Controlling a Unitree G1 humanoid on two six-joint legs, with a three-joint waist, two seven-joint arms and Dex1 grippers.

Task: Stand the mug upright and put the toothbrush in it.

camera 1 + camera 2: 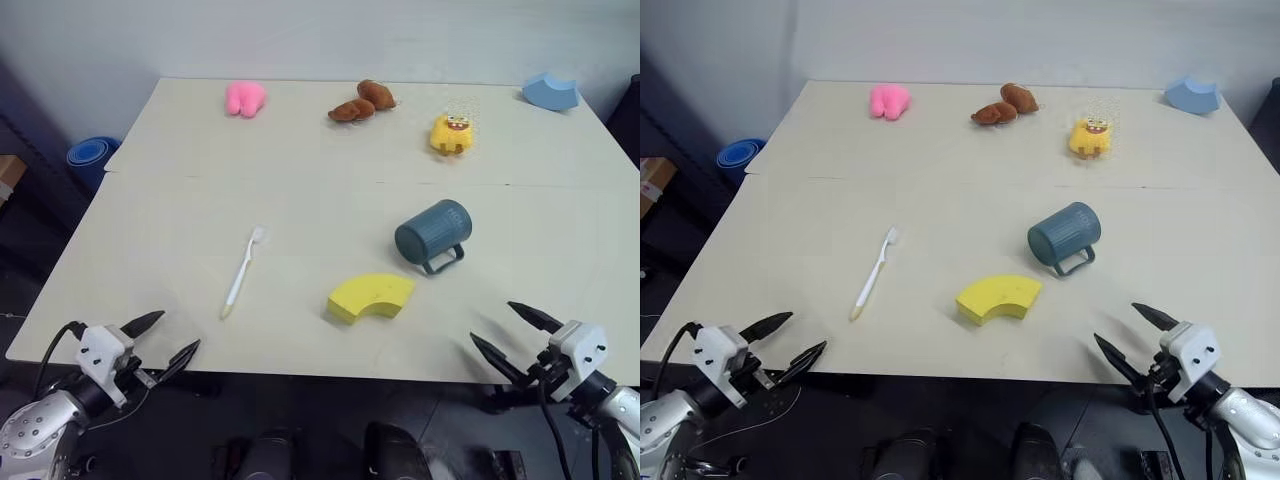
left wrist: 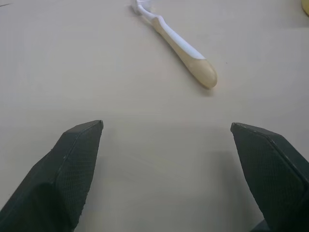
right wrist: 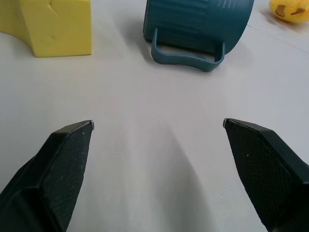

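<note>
The dark teal mug (image 1: 432,235) lies on its side right of the table's middle, its loop handle (image 3: 188,54) resting on the tabletop toward the front edge. The white-and-cream toothbrush (image 1: 242,271) lies flat left of centre, bristle head pointing away from me. My left gripper (image 1: 162,337) hovers open at the front left edge, short of the toothbrush handle (image 2: 193,63). At the front right edge my right gripper (image 1: 516,332) is open too, a little short of the mug. Both hold nothing.
A yellow curved foam block (image 1: 370,296) lies between toothbrush and mug near the front. Along the back of the table (image 1: 150,220) sit a pink toy (image 1: 244,98), a brown toy (image 1: 362,102), a yellow toy (image 1: 452,134) and a blue foam piece (image 1: 551,92). A blue object (image 1: 90,157) sits on the floor at left.
</note>
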